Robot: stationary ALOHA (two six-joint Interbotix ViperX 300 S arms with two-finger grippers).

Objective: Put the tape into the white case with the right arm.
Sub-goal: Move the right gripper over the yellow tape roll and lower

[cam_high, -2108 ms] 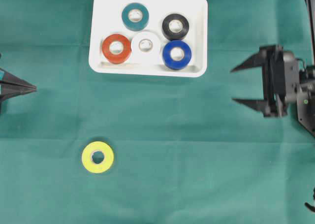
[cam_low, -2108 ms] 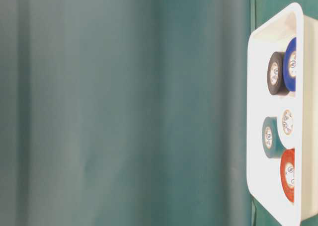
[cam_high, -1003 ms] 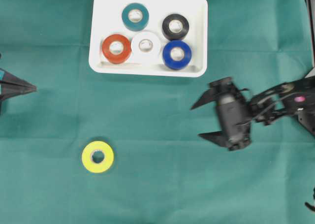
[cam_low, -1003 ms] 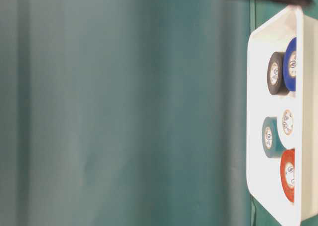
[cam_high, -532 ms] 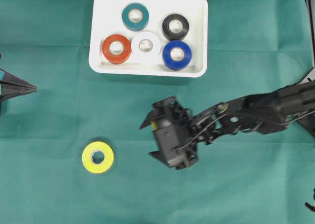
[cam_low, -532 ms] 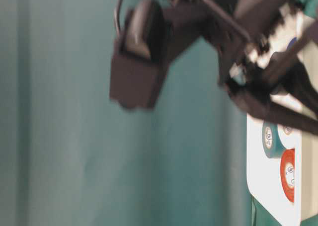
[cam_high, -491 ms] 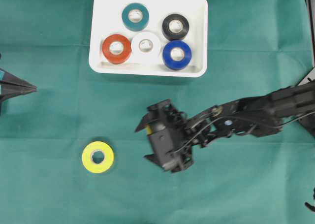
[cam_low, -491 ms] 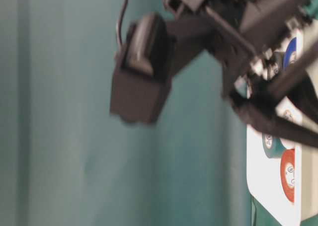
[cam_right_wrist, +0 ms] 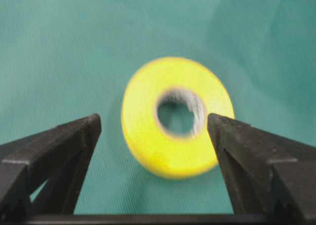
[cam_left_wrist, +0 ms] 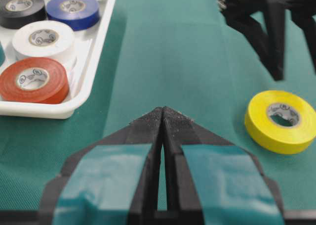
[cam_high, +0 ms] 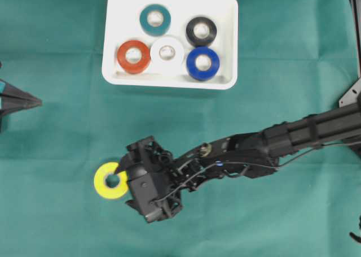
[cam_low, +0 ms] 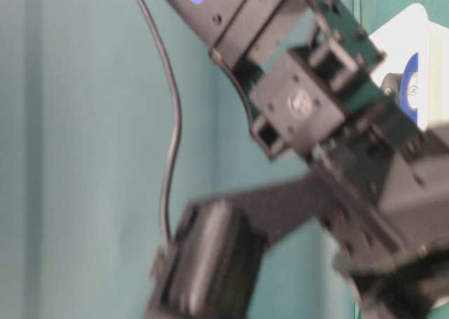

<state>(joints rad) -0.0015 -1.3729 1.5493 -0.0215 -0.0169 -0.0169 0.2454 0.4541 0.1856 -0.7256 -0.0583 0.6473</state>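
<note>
Now yellow tape between open right claw tips

The right arm, blurred, hides most of the white case in the table-level view; overhead, it covers the yellow tape's right edge.
</note>
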